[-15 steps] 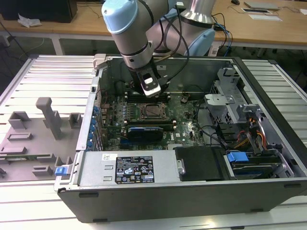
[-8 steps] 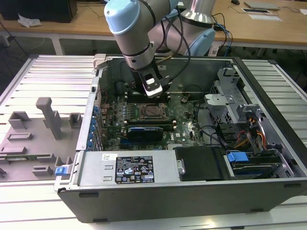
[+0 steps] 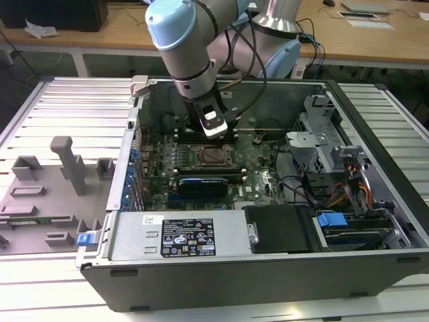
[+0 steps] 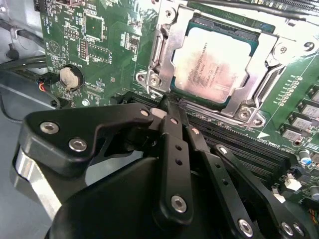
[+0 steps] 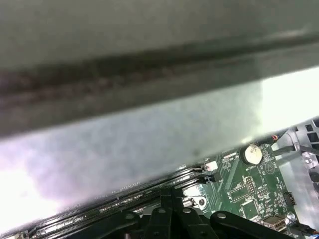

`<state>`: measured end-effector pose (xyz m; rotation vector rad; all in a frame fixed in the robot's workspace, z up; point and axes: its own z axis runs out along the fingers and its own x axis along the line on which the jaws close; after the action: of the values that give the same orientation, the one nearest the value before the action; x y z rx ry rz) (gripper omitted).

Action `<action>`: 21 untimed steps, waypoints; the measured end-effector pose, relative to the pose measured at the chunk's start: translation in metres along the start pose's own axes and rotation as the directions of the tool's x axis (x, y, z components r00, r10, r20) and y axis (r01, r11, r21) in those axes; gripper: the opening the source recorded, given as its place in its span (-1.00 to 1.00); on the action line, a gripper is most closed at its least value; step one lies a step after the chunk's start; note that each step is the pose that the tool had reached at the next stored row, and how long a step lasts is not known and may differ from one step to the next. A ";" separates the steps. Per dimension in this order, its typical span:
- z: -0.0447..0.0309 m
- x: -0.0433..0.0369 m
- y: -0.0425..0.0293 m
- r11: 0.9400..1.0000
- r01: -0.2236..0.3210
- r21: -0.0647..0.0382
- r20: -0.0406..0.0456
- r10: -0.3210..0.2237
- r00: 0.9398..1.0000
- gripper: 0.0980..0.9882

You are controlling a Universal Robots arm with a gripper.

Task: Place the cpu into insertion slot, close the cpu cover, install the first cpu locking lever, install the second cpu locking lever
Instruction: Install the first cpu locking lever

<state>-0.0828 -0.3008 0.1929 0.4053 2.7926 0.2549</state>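
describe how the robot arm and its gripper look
The arm is a silver-grey tube with rounded pale blue joint caps, and black cables loop beside it. The gripper is matte black, built of flat linked bars dotted with silver screw heads.

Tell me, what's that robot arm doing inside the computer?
The robot arm is reaching down into an open computer case. In the second wrist view, the cpu sits in place on the green board, and the silvery cpu cover lies flat around it. The gripper has its fingers pressed together and holds nothing that shows. Its tip is right at the edge of the cover.
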 end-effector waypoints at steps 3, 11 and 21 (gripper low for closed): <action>0.0000 -0.0002 -0.0001 1.000 0.000 0.000 0.000 0.000 1.000 -0.98; -0.0038 -0.0021 0.0011 1.000 0.000 0.000 0.000 0.000 1.000 -0.98; -0.0176 -0.0061 0.0043 1.000 0.000 0.000 0.000 0.000 1.000 -0.98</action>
<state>-0.0818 -0.3009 0.2119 0.4051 2.7926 0.2551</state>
